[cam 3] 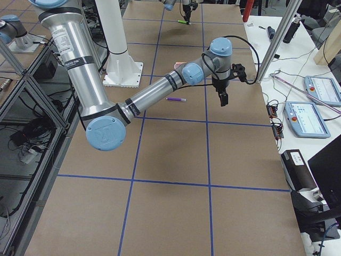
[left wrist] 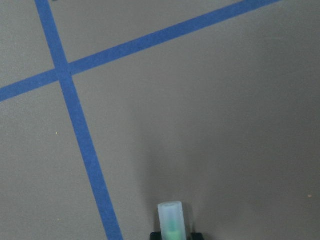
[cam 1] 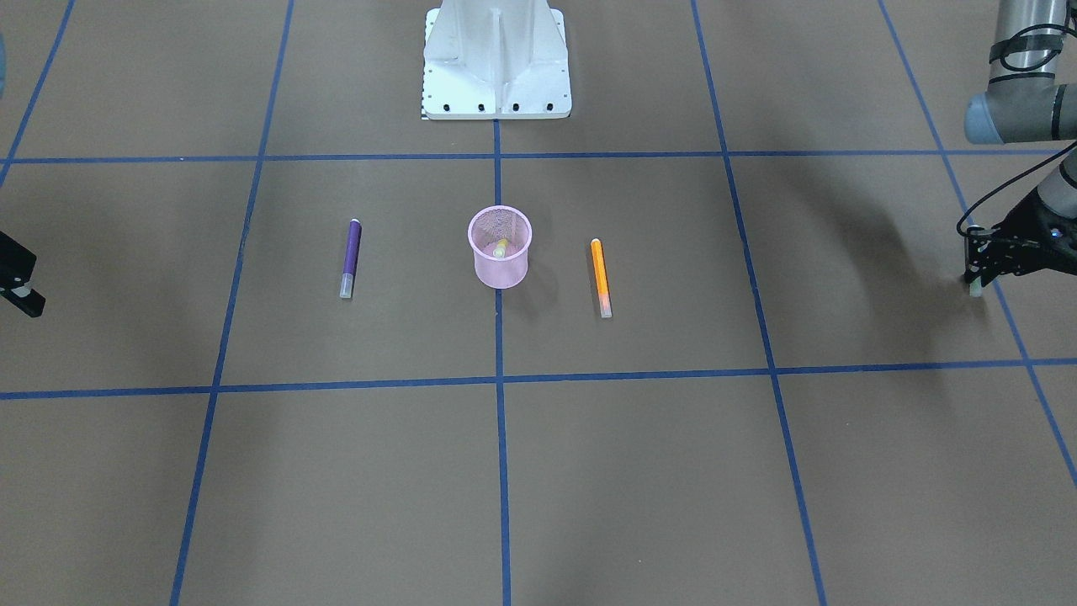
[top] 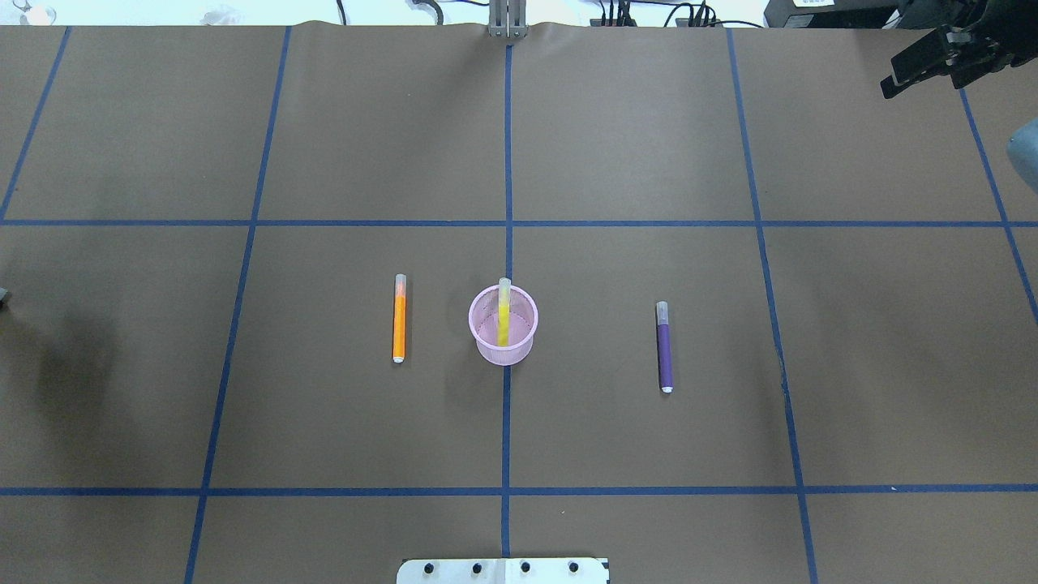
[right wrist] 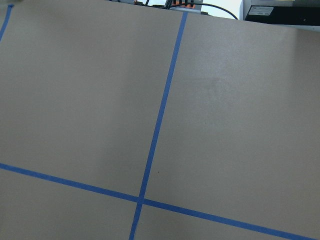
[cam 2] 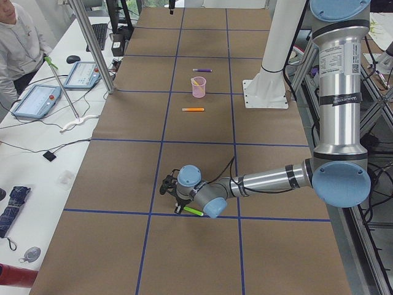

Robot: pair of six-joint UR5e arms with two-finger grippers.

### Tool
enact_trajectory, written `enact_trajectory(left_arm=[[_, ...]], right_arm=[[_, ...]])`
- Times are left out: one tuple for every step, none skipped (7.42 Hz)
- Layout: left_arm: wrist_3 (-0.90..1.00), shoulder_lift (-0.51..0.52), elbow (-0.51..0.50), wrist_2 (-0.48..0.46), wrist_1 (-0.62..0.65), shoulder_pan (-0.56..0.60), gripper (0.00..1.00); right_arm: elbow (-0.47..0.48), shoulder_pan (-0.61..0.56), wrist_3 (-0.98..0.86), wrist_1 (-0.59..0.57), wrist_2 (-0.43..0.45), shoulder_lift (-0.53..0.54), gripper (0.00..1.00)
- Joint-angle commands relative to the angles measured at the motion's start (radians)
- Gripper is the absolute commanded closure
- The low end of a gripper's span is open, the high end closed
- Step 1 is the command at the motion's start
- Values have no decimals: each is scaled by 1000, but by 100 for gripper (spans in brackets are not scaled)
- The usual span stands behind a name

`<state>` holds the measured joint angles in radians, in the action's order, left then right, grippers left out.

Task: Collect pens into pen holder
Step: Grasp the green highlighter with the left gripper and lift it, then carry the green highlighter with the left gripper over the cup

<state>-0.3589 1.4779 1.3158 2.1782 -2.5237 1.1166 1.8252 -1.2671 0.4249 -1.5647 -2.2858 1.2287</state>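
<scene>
The green pen [cam 2: 194, 211] is seen full length only in the left side view. From the wrist just its cap is seen, clamped in the left gripper [cam 1: 977, 273], well apart from the mid-table pen holder [top: 504, 354]. The right gripper [top: 912, 69] is open.

The pen holder [top: 524, 337] stands mid-table, in front of the robot base [cam 1: 496, 76], with a first pen [top: 503, 308] leaning inside it. A second pen [top: 398, 318] lies on the table [top: 324, 405] to its left, a third pen [top: 664, 347] farther off to its right. A fourth pen [left wrist: 172, 222] sits in the left hand [cam 1: 976, 282], well out to the left
</scene>
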Motion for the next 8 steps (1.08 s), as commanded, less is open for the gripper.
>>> enact_trajectory(left_arm=[[2, 4, 69, 9, -7, 2, 100], [14, 12, 129, 8, -83, 2, 100], [14, 66, 143, 11, -163, 2, 100], [12, 147, 143, 6, -241, 2, 100], [-3, 207, 148, 11, -268, -1, 100], [-3, 244, 149, 3, -326, -39, 100], [-12, 303, 145, 2, -375, -46, 100], [-18, 350, 149, -4, -432, -79, 100]], right_arm=[[0, 0, 0, 0, -1, -1, 0], [0, 0, 0, 2, -1, -1, 0], [0, 2, 0, 0, -1, -1, 0], [-1, 0, 0, 2, 0, 0, 0], [-1, 2, 0, 2, 3, 0, 0], [-1, 2, 0, 3, 5, 0, 0], [0, 2, 2, 3, 5, 2, 0], [0, 2, 2, 3, 8, 2, 0]])
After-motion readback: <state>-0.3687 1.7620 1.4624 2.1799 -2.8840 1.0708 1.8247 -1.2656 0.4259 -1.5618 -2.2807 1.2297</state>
